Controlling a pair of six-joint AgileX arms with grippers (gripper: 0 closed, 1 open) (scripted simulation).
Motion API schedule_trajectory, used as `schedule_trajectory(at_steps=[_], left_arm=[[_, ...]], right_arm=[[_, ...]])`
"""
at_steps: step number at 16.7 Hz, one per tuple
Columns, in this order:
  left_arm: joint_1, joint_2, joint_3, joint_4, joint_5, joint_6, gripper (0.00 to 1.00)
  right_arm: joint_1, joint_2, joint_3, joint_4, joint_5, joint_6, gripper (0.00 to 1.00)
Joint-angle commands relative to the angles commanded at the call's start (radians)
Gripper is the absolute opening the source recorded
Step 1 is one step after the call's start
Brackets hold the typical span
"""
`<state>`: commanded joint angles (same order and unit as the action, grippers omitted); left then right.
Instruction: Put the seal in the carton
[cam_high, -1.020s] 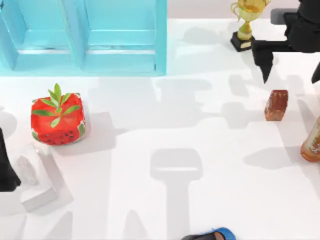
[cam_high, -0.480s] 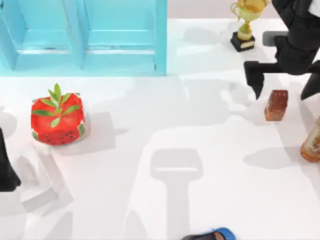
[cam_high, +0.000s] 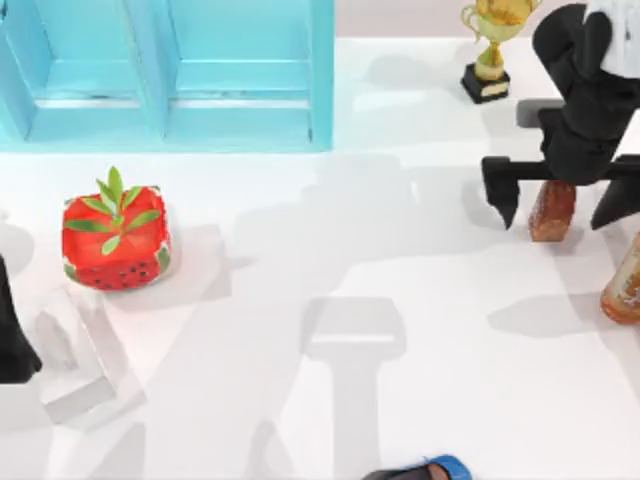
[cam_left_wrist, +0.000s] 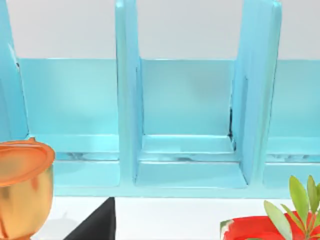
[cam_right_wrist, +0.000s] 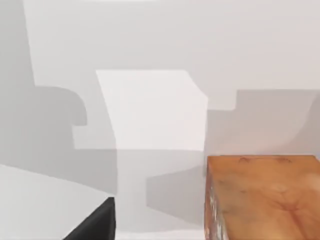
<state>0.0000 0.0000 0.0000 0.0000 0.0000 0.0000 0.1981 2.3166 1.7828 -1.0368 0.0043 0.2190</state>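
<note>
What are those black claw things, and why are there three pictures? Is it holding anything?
They are the hands of two robot arms at a white table. One picture looks down from above; the other two come from little cameras on each arm's wrist. The right gripper is open, with one finger on each side of the seal, a small brown stone block standing upright. It holds nothing yet. The left gripper waits at the table's left edge. The blue carton with compartments sits at the back. Also on the table: a red watermelon cube with leaves, a gold trophy and an orange bottle.
</note>
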Motion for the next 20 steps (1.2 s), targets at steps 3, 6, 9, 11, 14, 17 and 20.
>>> schedule_trajectory(at_steps=[3, 6, 9, 11, 14, 17, 20], left_arm=[[0.000, 0.000, 0.000, 0.000, 0.000, 0.000, 1.00], [0.000, 0.000, 0.000, 0.000, 0.000, 0.000, 1.00], [0.000, 0.000, 0.000, 0.000, 0.000, 0.000, 1.00], [0.000, 0.000, 0.000, 0.000, 0.000, 0.000, 1.00], [0.000, 0.000, 0.000, 0.000, 0.000, 0.000, 1.00], [0.000, 0.000, 0.000, 0.000, 0.000, 0.000, 1.00], [0.000, 0.000, 0.000, 0.000, 0.000, 0.000, 1.00]], right_arm=[[0.000, 0.000, 0.000, 0.000, 0.000, 0.000, 0.77], [0.000, 0.000, 0.000, 0.000, 0.000, 0.000, 0.55], [0.000, 0.000, 0.000, 0.000, 0.000, 0.000, 0.32], [0.000, 0.000, 0.000, 0.000, 0.000, 0.000, 0.17], [0.000, 0.000, 0.000, 0.000, 0.000, 0.000, 0.00], [0.000, 0.000, 0.000, 0.000, 0.000, 0.000, 0.00], [0.000, 0.000, 0.000, 0.000, 0.000, 0.000, 0.00]])
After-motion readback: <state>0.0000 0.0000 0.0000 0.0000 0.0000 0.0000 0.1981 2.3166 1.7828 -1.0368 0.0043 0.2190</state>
